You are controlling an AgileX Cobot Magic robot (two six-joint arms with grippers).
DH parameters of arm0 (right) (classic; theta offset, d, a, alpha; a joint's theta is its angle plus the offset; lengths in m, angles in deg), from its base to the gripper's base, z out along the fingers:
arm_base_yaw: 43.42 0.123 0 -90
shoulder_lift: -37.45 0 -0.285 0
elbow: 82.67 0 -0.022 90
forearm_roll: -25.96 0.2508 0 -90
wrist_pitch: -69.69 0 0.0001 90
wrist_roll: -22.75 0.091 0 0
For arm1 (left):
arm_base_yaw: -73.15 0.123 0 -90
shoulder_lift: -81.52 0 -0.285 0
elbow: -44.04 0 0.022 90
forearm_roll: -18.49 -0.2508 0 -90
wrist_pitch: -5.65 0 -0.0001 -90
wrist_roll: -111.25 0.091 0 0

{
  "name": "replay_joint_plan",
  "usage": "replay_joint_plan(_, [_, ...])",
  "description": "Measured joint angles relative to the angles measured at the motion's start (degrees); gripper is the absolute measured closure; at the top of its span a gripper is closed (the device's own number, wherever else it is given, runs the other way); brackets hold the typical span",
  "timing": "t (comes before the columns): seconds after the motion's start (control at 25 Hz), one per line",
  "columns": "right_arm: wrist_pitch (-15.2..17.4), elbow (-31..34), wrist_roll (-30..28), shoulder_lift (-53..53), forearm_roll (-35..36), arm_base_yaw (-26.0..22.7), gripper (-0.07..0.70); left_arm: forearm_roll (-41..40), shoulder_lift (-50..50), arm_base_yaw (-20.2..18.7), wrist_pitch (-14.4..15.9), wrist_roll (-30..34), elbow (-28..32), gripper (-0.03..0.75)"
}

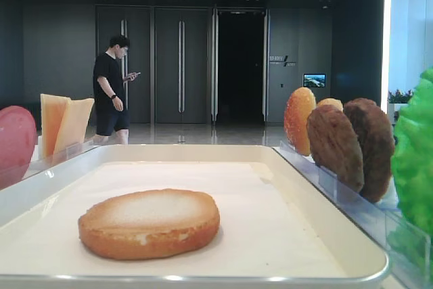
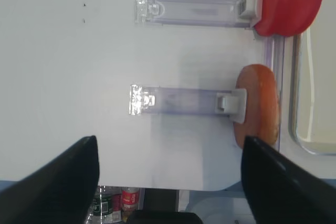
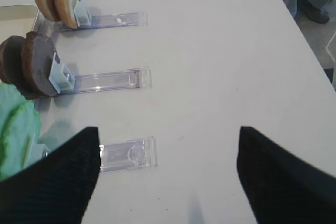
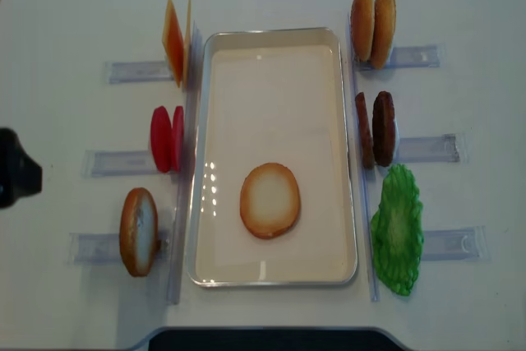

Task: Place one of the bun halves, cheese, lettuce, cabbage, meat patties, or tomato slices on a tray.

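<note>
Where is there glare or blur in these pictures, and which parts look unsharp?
Overhead view: small bright glints on the tray floor left of the bun half. Low exterior view: bun sharp, lettuce at the right edge soft. Both wrist views: dark pincer fingers blurred in the foreground.

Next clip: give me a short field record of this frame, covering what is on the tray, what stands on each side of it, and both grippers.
tray: cream-white, silvery rim, middle of the table
on tray: one bun half, lying flat, cut face up
left side racks: cheese, tomato slices, another bun half, all upright
right side racks: domed buns, meat patties, lettuce
left gripper: open, holding nothing, over bare table
right gripper: open, holding nothing, beside the right racks
background: person walking
</note>
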Motion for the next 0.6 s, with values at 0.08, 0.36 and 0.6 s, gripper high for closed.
replay_joint_plan(0.08, [0.0, 0.0, 0.0, 0.0, 0.0, 0.0, 0.091, 0.0, -5.46, 0.0, 0.05, 0.23, 3.09, 0.071])
replay_joint_plan(0.36, [0.0, 0.0, 0.0, 0.0, 0.0, 0.0, 0.091, -0.46, -22.66, 0.0, 0.11, 4.45, 13.73, 0.071])
replay_joint_plan(0.6, [0.0, 0.0, 0.0, 0.0, 0.0, 0.0, 0.091, -0.14, -33.52, 0.0, -2.84, 5.13, 19.94, 0.072])
